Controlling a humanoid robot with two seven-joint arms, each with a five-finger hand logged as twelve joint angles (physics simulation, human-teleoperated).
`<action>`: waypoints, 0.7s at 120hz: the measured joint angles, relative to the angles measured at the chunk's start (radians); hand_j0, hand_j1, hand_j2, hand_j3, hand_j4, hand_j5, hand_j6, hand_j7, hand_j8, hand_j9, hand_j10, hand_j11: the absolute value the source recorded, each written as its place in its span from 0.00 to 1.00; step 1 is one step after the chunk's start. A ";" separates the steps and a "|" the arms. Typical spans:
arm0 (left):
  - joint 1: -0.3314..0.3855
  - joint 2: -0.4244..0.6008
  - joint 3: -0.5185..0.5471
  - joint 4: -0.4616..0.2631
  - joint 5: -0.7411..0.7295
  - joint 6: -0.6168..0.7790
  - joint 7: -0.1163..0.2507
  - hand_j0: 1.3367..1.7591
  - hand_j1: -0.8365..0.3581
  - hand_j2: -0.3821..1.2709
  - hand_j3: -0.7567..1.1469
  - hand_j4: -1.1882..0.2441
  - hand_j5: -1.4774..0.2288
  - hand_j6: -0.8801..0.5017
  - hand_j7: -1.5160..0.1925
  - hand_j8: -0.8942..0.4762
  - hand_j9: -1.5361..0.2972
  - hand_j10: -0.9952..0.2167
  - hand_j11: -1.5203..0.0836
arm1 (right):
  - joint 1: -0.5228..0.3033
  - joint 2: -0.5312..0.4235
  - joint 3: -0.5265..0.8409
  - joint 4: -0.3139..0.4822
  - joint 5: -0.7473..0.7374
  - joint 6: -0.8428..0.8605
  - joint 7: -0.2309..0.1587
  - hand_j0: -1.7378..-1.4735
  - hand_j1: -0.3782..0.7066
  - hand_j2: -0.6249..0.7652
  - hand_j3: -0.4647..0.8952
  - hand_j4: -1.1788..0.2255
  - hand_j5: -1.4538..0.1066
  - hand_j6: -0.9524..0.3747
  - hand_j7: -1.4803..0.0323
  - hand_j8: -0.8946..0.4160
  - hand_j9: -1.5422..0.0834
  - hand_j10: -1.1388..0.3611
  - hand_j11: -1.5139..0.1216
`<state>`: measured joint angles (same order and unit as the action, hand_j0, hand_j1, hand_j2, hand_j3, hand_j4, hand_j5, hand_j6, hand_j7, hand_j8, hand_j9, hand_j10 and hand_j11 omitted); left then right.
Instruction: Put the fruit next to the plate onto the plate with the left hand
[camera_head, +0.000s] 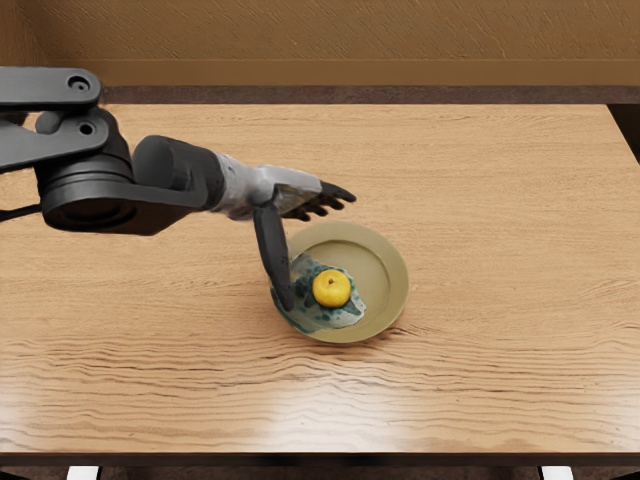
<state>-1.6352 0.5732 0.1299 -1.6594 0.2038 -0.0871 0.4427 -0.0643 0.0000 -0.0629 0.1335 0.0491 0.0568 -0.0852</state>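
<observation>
We see the left arm reaching in from the left edge over the wooden bench (490, 180), its bulky dark joints near the upper left corner. The left hand (288, 196) hovers just above the far left rim of the plate (388, 262), and it holds nothing: the fingers (326, 201) are stretched out and slightly fanned toward the right, while the long dark thumb (272, 252) hangs down on its own, its tip close to the plate's left edge. We cannot tell whether that tip touches the plate or only hangs above it. The fruit (332, 288) — small, round and yellow — sits on the plate, left of its centre, resting on a blue and white mottled patch (306, 312) that covers the plate's near left side. The fruit lies just right of the thumb tip, apart from the fingers.
</observation>
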 joint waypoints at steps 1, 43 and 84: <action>0.002 0.004 -0.003 0.000 -0.005 -0.006 0.000 0.76 0.99 0.23 0.40 0.82 0.86 0.63 0.88 0.65 0.83 0.81 0.94 | 0.000 0.000 0.000 0.000 0.000 0.000 0.000 0.30 0.05 0.45 0.34 0.82 0.91 0.70 0.96 0.66 0.93 0.74 0.91; 0.159 0.109 -0.167 0.033 -0.133 -0.277 0.000 0.76 0.99 0.23 0.40 0.83 0.86 0.64 0.89 0.65 0.84 0.82 0.95 | 0.000 0.000 0.000 0.000 0.000 0.000 0.000 0.30 0.05 0.45 0.34 0.82 0.91 0.70 0.96 0.66 0.93 0.74 0.91; 0.237 0.190 -0.259 0.167 -0.258 -0.508 0.000 0.76 0.99 0.23 0.40 0.83 0.87 0.64 0.89 0.65 0.84 0.82 0.95 | 0.000 0.000 0.000 0.000 0.000 0.000 0.000 0.30 0.05 0.45 0.34 0.82 0.91 0.70 0.96 0.66 0.93 0.74 0.91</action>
<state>-1.3981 0.7631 -0.1294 -1.4924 -0.0544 -0.5949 0.4427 -0.0644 0.0000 -0.0629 0.1335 0.0491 0.0568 -0.0854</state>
